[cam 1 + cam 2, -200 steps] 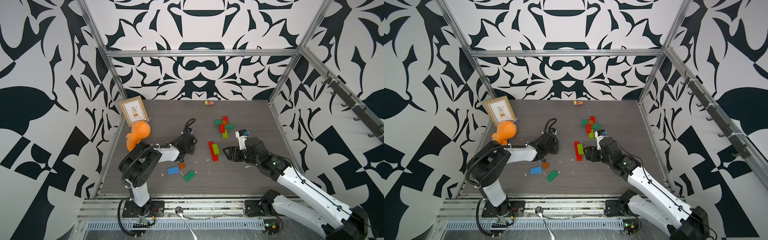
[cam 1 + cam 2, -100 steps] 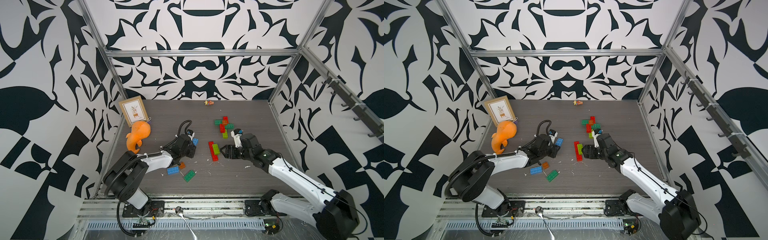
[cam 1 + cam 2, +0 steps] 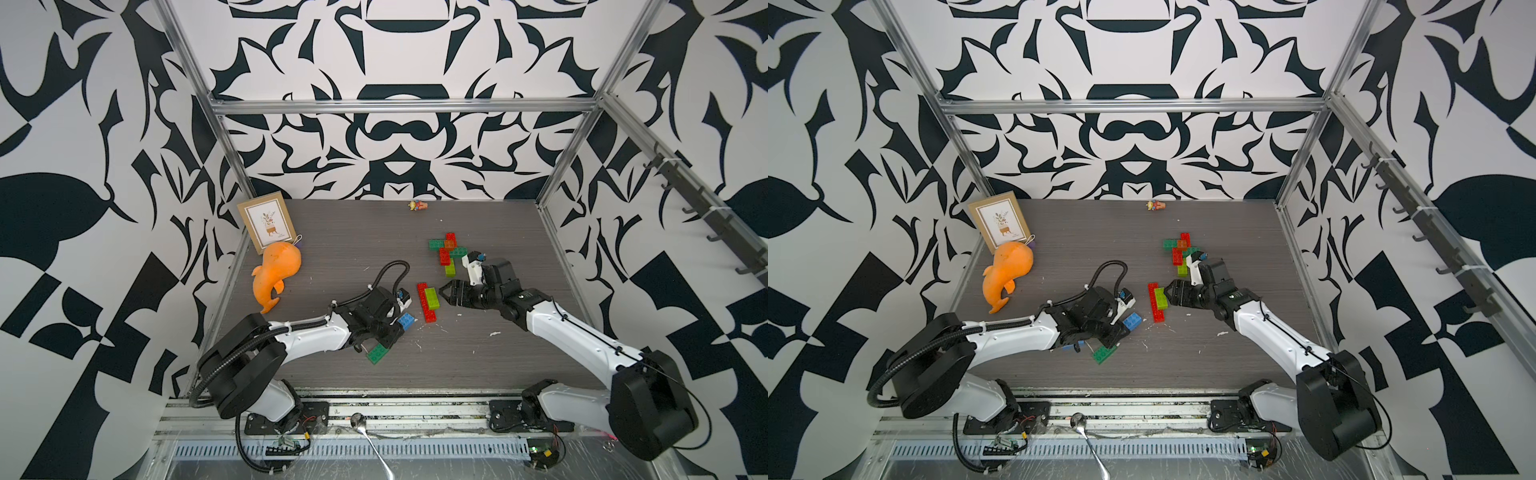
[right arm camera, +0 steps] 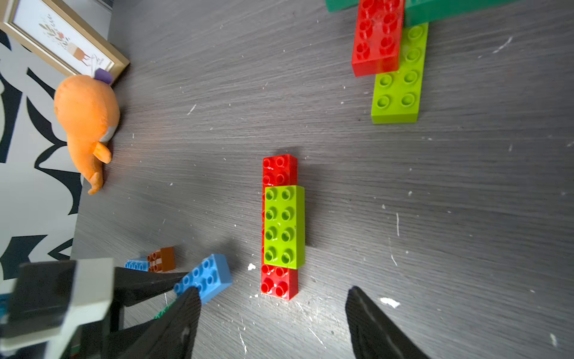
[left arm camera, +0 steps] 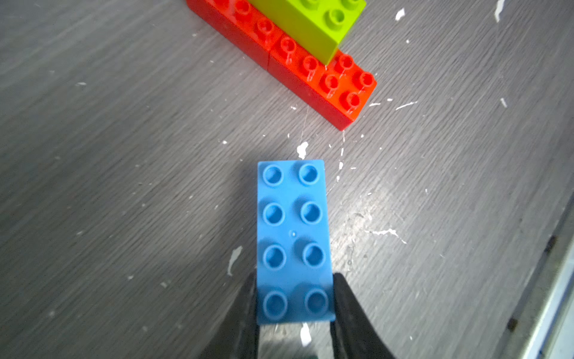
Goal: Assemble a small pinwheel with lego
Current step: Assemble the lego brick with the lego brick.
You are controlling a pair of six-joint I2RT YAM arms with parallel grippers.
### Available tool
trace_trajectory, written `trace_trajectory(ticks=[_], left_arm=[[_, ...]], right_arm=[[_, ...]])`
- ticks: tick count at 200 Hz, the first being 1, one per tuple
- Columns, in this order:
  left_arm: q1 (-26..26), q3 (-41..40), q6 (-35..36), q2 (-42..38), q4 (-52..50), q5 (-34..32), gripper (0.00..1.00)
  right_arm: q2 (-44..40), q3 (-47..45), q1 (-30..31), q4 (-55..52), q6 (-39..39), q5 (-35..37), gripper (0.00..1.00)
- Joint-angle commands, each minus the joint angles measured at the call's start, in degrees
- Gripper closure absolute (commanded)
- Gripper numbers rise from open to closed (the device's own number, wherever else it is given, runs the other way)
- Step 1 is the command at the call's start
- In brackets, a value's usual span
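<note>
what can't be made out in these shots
Small orange brick: hidden under the left arm in both top views.
Tiny toy at the back: too small to identify.
Lime brick: cut off by the left wrist view's edge.
Dark green brick: partly under the left gripper.

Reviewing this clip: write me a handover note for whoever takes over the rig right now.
Left end effector: shut on one end of the blue brick, short of the stack.
Right end effector: open, empty, beside the stack.
Bricks: a lime brick sits on two red bricks laid end to end. A dark green brick, a second blue brick and a small orange brick lie loose by the left end effector. A separate multicolour cluster lies farther back.
Done: red-lime bar joined.
Left: add the held blue brick, probably the loose ones too.
</note>
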Motion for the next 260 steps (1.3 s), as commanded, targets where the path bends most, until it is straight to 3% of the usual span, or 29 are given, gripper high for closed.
trace_trajectory(ticks=[1, 65, 102, 128, 169, 260], left_arm=[[-1.4, 3.7, 2.2, 4.3, -1.5, 0.7, 0.69], [-4.7, 11.4, 5.9, 13.5, -1.6, 0.6, 0.7], [-4.4, 9.2, 6.6, 9.0, 0.5, -3.2, 0.7], [-3.5, 8.6, 6.5, 6.7, 0.8, -3.6, 0.7], [-1.6, 12.4, 8.3, 9.4, -0.4, -1.8, 0.7], [0.7, 17.8, 11.2, 14.2, -4.0, 1.7, 0.71]], right_arm=[[-1.4, -0.7, -0.6, 2.5, -0.2, -1.1, 0.23], [-1.7, -2.3, -3.4, 2.9, -0.2, -2.9, 0.23], [-0.3, -1.8, -3.8, 0.9, -2.2, -0.4, 0.24], [2.8, -0.1, -3.8, 0.8, -3.3, -3.0, 0.24], [7.2, 1.6, -3.6, 2.5, -3.8, -7.1, 0.24], [10.8, 3.1, -1.6, 2.5, -5.5, -7.6, 0.27]])
